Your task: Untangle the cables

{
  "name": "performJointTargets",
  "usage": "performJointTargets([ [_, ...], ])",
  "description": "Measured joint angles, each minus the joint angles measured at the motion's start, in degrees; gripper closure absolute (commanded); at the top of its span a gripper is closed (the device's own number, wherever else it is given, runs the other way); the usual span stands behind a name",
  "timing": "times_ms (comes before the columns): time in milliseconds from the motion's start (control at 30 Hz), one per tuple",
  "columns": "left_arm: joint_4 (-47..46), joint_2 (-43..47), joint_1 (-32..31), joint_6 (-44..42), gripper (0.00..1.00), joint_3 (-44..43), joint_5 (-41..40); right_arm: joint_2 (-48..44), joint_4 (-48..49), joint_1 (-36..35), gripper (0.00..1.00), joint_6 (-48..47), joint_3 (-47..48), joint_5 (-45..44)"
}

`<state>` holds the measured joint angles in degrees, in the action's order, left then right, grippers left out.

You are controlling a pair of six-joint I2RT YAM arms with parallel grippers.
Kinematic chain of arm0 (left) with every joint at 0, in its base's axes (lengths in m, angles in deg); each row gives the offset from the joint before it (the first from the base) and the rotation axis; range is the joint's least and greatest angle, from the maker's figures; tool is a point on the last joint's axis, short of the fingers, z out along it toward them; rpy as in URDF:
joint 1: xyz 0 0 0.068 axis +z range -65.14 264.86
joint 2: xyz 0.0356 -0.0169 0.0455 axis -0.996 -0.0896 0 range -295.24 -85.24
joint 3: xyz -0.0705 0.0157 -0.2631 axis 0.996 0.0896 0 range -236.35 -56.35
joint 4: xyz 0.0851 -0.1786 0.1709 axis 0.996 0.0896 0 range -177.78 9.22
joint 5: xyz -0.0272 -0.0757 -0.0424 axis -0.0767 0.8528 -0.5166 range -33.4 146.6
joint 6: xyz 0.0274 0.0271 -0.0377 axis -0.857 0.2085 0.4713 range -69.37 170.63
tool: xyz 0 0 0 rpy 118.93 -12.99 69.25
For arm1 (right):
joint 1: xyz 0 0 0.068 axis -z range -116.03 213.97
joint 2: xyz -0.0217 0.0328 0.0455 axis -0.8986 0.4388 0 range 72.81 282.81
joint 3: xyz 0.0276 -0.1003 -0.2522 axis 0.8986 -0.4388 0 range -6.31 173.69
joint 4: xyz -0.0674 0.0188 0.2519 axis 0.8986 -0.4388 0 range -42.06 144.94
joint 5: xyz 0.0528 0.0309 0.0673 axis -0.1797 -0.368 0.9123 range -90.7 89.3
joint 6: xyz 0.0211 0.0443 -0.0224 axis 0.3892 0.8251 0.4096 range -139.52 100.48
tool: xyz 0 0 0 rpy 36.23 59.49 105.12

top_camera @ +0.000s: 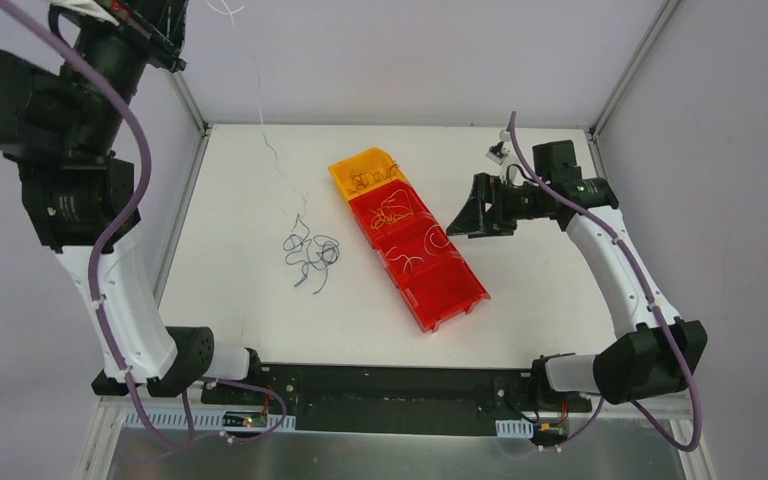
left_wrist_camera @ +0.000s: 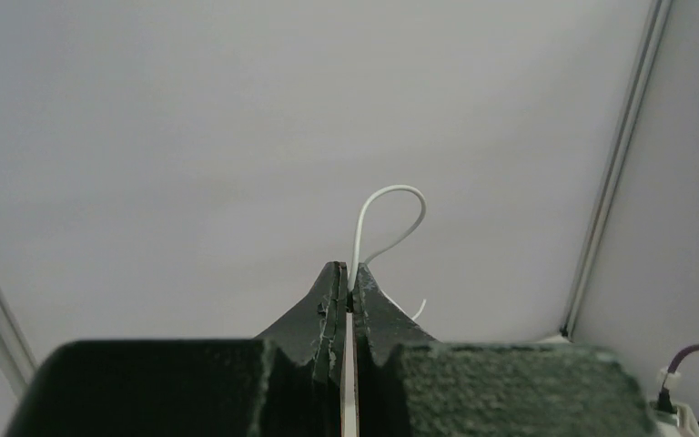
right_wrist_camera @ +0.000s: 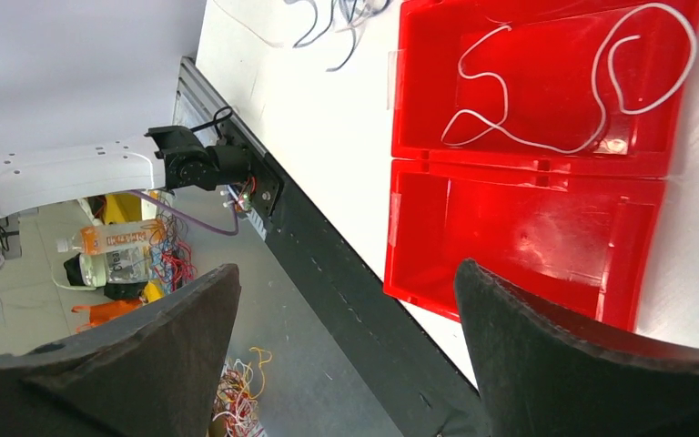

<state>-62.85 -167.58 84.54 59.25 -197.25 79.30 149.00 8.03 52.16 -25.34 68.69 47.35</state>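
My left gripper (left_wrist_camera: 350, 278) is raised high at the top left of the table and is shut on a thin white cable (left_wrist_camera: 390, 194) that loops above its tips. In the top view this white strand (top_camera: 263, 130) hangs down toward the table. A clump of dark blue cables (top_camera: 310, 255) lies on the white table, left of the bins; it also shows in the right wrist view (right_wrist_camera: 337, 18). My right gripper (top_camera: 465, 222) is open and empty, just right of the red bins. White cables (right_wrist_camera: 546, 82) lie in one red bin.
A row of bins runs diagonally across the table: an orange bin (top_camera: 365, 172) with orange-yellow cables, a red bin (top_camera: 392, 212) with white ones, and a bare red bin (right_wrist_camera: 528, 237) at the near end. A black rail (top_camera: 390, 385) borders the table's near edge.
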Motion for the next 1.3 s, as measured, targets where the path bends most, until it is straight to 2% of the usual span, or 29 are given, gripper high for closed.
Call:
performJointTargets([
  [100, -3.7, 3.9, 0.0, 0.2, 1.00, 3.5, -2.3, 0.0, 0.6, -1.6, 0.09, 0.6, 0.0, 0.0],
  [300, -6.3, 9.1, 0.0, 2.6, 1.00, 12.3, -1.8, 0.6, 2.6, -7.1, 0.10, 1.9, 0.8, -0.5],
  [467, -7.1, 4.3, 0.0, 7.1, 1.00, 8.9, 1.1, 2.6, 3.7, -9.9, 0.10, 2.5, 3.7, -0.7],
  [667, -8.7, -1.6, 0.0, 13.6, 1.00, 5.5, 2.8, 3.6, 10.5, -14.6, 0.08, 4.6, 7.9, -2.2],
  [800, -10.8, -1.8, 0.0, 18.1, 1.00, 6.8, 4.0, 7.0, 15.4, -18.4, 0.07, 6.5, 13.6, -2.7],
  [933, -14.2, -1.2, -0.7, 21.7, 1.00, 9.3, 5.2, 8.7, 17.7, -18.8, 0.06, 7.8, 14.1, -3.3],
  [1133, -16.9, -0.6, -5.8, 23.8, 1.00, 13.8, 5.6, 10.0, 19.6, -19.9, 0.06, 9.2, 15.3, -4.1],
  [1300, -17.3, -1.0, -9.3, 23.8, 1.00, 14.6, 5.6, 17.1, 19.8, -23.5, 0.05, 9.2, 25.5, -5.9],
])
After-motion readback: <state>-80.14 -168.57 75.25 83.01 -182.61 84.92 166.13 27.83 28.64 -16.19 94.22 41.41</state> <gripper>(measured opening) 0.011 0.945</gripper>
